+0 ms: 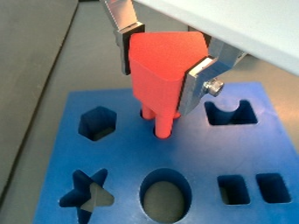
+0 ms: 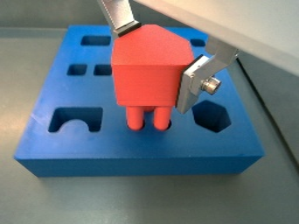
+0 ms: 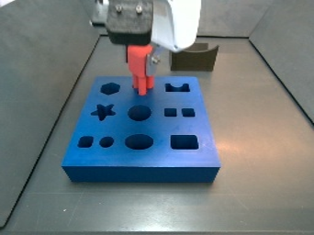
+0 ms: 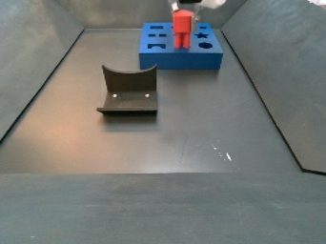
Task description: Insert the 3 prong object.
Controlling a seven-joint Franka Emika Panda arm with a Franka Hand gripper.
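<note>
My gripper (image 1: 162,72) is shut on the 3 prong object (image 1: 160,66), a red-orange plastic piece with round prongs pointing down. It hangs upright over the blue block (image 1: 128,179), and its prong tips reach the block's top face between the hexagon hole (image 1: 98,122) and the arch-shaped hole (image 1: 232,111). In a wrist view the object (image 2: 146,70) has two prongs showing, their tips at a hole in the blue block (image 2: 128,149). In one side view the object (image 3: 141,66) (image 4: 184,27) stands over the far part of the block (image 3: 147,147) (image 4: 178,52), in the other over the near part. How deep the prongs sit is hidden.
The block has several other holes: a star (image 1: 86,188), an oval (image 1: 165,192), two small rectangles (image 1: 251,187). A dark olive curved block (image 4: 128,91) lies on the floor apart from the blue block; it also shows behind the block (image 3: 194,58). Grey walls bound the floor.
</note>
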